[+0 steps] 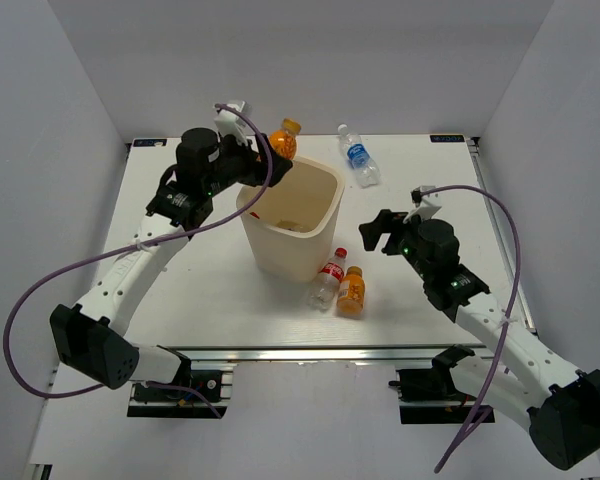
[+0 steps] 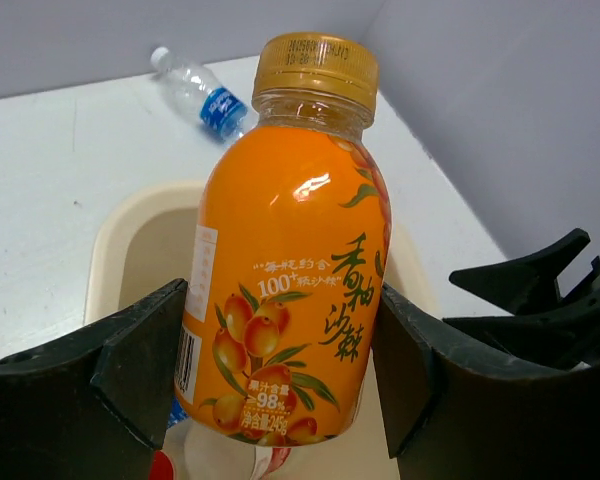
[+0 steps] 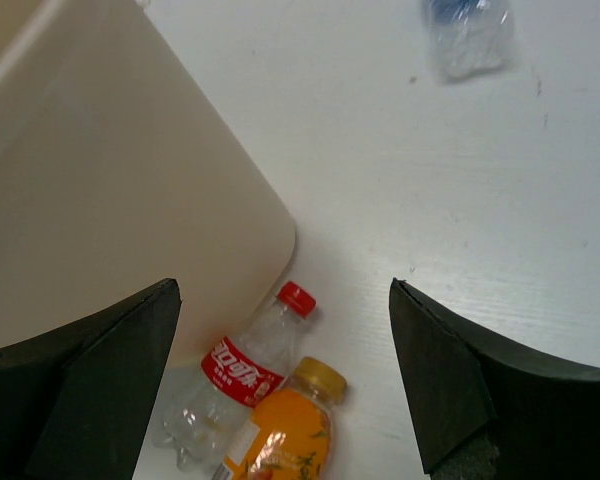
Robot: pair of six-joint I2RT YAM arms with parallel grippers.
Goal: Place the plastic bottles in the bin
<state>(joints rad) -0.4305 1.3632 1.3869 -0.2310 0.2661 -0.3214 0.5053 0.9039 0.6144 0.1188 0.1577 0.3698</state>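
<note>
My left gripper [image 1: 268, 163] is shut on an orange bottle [image 1: 284, 140] with an orange cap, holding it over the far rim of the cream bin [image 1: 323, 222]. In the left wrist view the bottle [image 2: 285, 250] stands upright between my fingers, with the bin's opening [image 2: 108, 250] below; a red-labelled clear bottle [image 2: 242, 458] lies inside. My right gripper [image 1: 377, 232] is open and empty, right of the bin. Below it a red-labelled bottle [image 3: 235, 375] and a second orange bottle [image 3: 285, 440] lie side by side against the bin's base. A blue-labelled bottle [image 1: 358, 155] lies at the back.
The bin's wall [image 3: 110, 200] fills the left of the right wrist view. The blue-labelled bottle also shows in the left wrist view [image 2: 202, 95] and the right wrist view [image 3: 465, 30]. Grey walls enclose the white table [image 1: 190, 290] on three sides.
</note>
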